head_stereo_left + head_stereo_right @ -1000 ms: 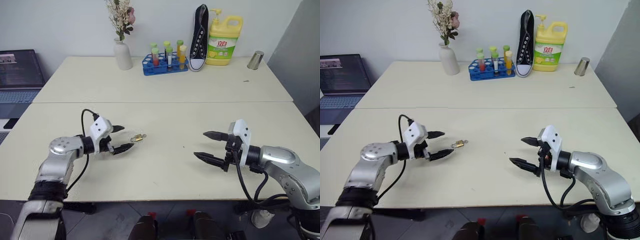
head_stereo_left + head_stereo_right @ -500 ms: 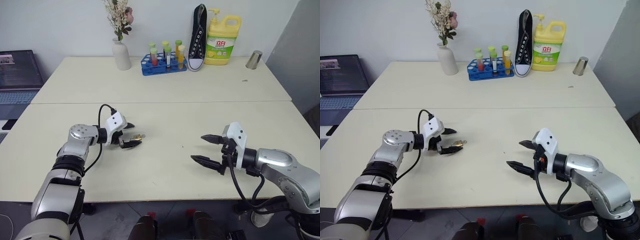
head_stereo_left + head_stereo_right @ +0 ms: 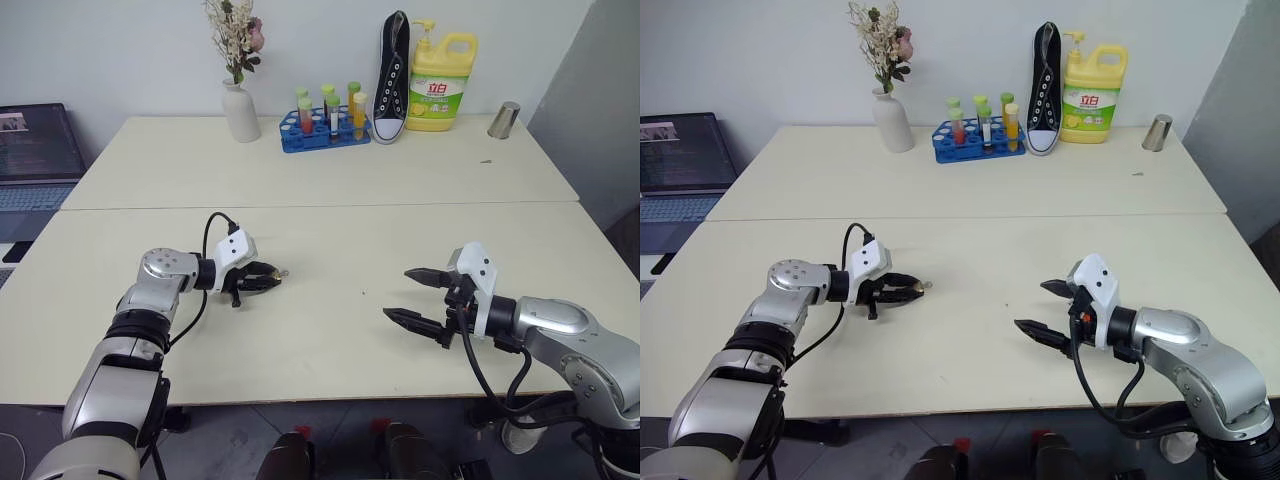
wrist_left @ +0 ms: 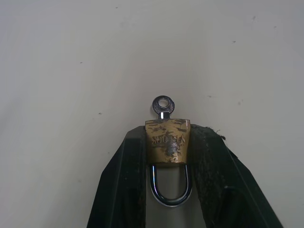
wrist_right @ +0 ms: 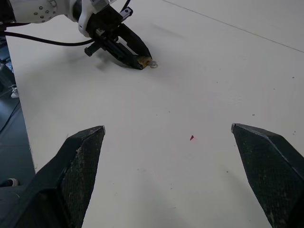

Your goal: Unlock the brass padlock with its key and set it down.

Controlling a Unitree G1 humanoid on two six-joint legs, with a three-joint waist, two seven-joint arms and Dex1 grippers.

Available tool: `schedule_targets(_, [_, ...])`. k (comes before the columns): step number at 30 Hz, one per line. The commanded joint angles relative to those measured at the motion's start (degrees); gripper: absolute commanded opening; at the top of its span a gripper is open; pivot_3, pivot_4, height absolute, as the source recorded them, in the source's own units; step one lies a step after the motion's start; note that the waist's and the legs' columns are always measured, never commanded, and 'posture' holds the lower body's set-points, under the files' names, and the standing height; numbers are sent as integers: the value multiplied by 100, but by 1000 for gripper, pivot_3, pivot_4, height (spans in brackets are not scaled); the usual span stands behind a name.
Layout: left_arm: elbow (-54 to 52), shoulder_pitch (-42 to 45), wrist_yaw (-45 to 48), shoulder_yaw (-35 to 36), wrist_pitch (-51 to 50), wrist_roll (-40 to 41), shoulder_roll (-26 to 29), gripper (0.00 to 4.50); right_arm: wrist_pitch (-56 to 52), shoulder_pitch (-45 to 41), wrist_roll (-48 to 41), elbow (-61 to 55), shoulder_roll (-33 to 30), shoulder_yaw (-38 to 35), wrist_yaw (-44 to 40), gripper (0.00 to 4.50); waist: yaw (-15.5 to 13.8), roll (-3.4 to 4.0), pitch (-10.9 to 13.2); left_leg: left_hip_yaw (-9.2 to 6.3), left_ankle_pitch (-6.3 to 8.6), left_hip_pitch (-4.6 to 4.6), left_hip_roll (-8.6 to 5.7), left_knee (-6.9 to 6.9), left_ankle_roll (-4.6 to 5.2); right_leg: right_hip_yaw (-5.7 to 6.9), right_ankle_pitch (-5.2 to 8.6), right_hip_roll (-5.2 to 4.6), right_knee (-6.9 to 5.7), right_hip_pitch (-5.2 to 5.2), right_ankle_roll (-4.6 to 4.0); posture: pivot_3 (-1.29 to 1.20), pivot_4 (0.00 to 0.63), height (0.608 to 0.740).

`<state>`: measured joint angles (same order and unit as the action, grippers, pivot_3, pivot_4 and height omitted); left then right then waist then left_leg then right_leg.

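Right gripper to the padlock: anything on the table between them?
Bare tabletop between the right gripper and the brass padlock, per the right wrist view.

The left end effector [image 4: 168, 156], spread wide and short of the brass padlock [image 4: 167, 148] a second ago, now has its two black fingers [image 4: 124, 175] drawn in against the lock's brass sides, one on each flank, on the front half of the bench [image 3: 330, 330]. In closing the gap, the left arm has reached further in from the bench's left edge toward its middle, and the elbow is more sharply bent than before. The key [image 4: 163, 105] juts from the lock's base past the fingertips, and the silvery shackle now sits between the fingers.
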<state>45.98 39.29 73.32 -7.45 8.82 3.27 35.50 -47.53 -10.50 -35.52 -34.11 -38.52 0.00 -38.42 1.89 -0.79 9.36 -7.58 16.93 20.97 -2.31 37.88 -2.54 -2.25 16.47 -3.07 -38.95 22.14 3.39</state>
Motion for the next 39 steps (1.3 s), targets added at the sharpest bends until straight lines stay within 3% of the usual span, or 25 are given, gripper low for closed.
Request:
schedule_targets(1, [-1452,-354,265,-72,175,287,-116,970,28,-25,-91,-200,-128,-218,-27,4500,-5,0,1,1,0,7,1,0,0,-3,0,-4,2,5,0,0,150,740])
schedule_targets(4, [-2488,-586,188,-135,726,254,-163,970,33,73,-183,-233,-226,-376,-100,4500,-39,-14,9,-8,-1,30,10,6,-1,0,0,-14,8,17,0,0,150,740])
schedule_targets(10, [-3401,-764,-403,-410,2396,-268,-395,970,121,252,-371,-342,-354,-424,-308,4500,-38,-15,10,-8,-1,33,6,3,-1,2,0,-16,12,17,0,0,150,740])
schedule_targets(13, [-3287,-726,-1403,-488,4071,-1255,-680,970,43,404,-586,-362,-276,-440,-348,4500,-45,-16,10,-8,0,34,6,4,-1,2,0,-15,18,15,0,0,150,740])
schedule_targets(18, [-2997,-665,-2431,-512,5170,-1953,-826,970,-127,271,-817,-164,133,-339,-20,4500,-27,-15,10,-2,-1,27,-1,0,-1,0,0,-8,18,13,0,0,150,740])
schedule_targets(27, [-2605,-425,-3362,-579,5414,-2433,-607,970,-409,-73,-1167,-30,563,-325,287,4500,-29,-15,10,-4,0,26,-8,1,0,2,0,-6,14,13,1,0,150,740])
schedule_targets(39, [-2803,-441,-3762,-886,5350,-2471,-450,970,-467,-419,-1213,172,871,-141,484,4500,-21,-15,10,-5,0,25,-7,0,0,4,0,-5,10,14,1,0,150,740])
